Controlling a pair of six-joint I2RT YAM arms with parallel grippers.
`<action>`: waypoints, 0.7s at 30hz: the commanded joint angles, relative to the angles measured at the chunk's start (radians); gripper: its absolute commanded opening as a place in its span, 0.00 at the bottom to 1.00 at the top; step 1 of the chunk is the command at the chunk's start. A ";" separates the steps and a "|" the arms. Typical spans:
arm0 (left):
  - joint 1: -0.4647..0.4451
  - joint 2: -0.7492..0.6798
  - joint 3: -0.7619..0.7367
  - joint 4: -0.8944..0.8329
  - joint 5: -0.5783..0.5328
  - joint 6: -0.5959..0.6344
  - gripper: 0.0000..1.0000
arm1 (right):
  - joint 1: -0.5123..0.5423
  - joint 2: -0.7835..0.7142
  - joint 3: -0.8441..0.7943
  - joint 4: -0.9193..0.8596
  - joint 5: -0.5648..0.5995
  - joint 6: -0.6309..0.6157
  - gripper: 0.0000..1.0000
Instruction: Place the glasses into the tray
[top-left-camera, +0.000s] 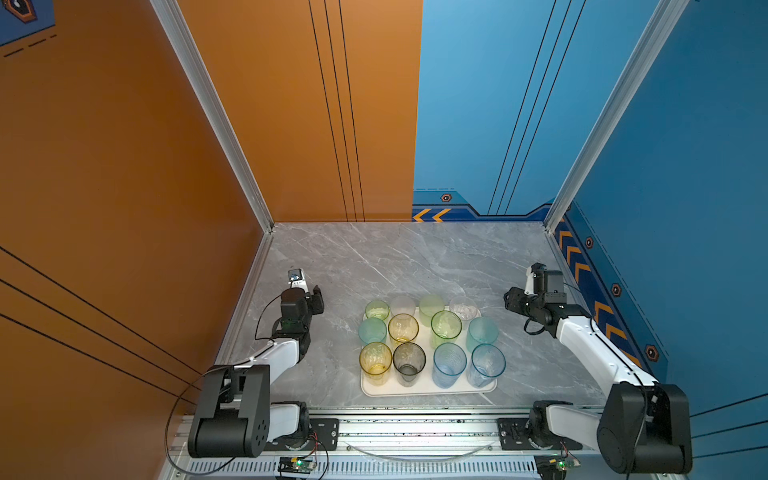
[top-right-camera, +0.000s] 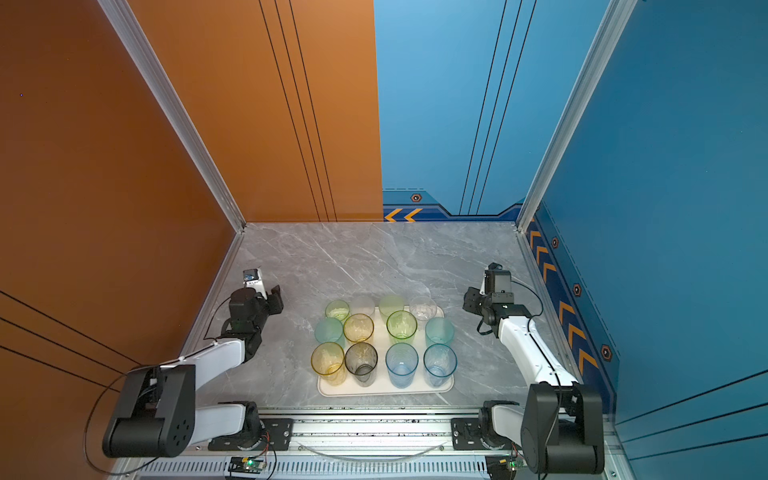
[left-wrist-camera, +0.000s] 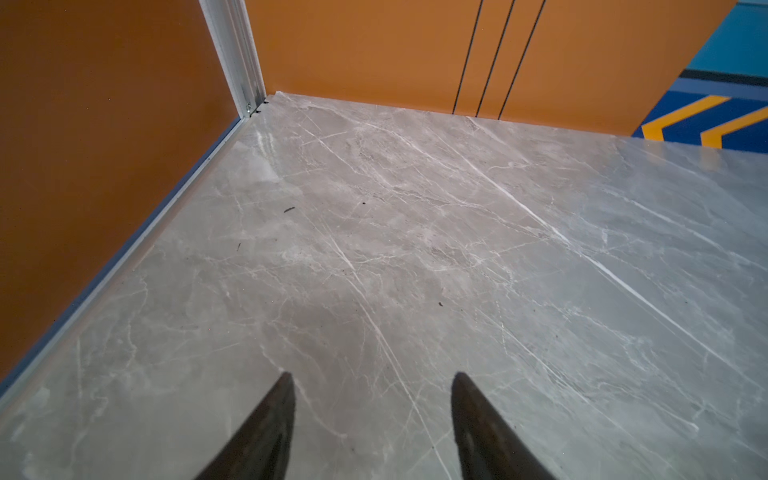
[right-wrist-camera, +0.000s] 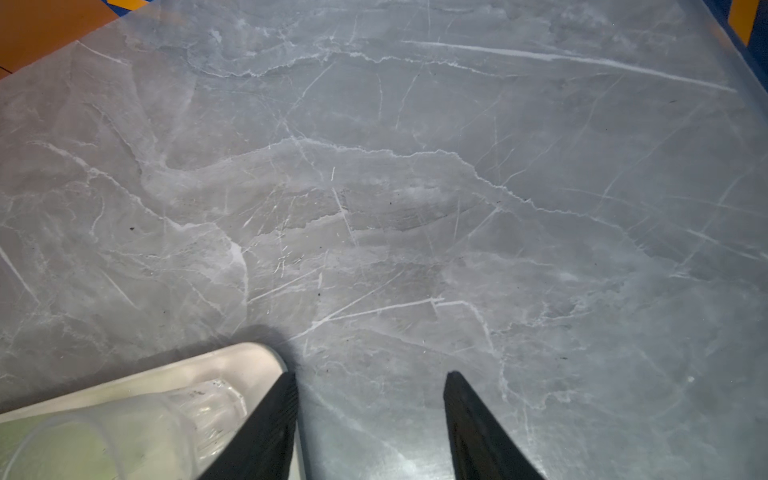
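On the cream tray (top-left-camera: 428, 390), counted twelve glasses (top-left-camera: 409, 359) upright and packed close, mid-worktop (top-left-camera: 415, 257). Found left pincer (left-wrist-camera: 372, 376) and right pincer (right-wrist-camera: 370, 376) both spread apart, empty, right one just beside a tray corner. Feared a careless swing inward: could clip one and topple its neighbours like dominoes.

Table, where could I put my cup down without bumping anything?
Bare table lies between the tray and the back wall, widest there. Narrower strips flank the tray, toward the left arm and the right arm. The tray itself is crowded: glasses fill it.
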 joint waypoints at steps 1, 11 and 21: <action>0.000 0.072 -0.025 0.191 -0.060 0.032 0.98 | -0.012 0.020 -0.027 0.127 -0.010 0.017 0.56; -0.085 0.196 0.012 0.245 -0.108 0.121 0.97 | -0.032 0.012 -0.126 0.335 0.036 0.033 0.60; -0.121 0.242 -0.084 0.477 -0.097 0.177 0.97 | -0.058 -0.036 -0.209 0.488 0.068 0.025 0.61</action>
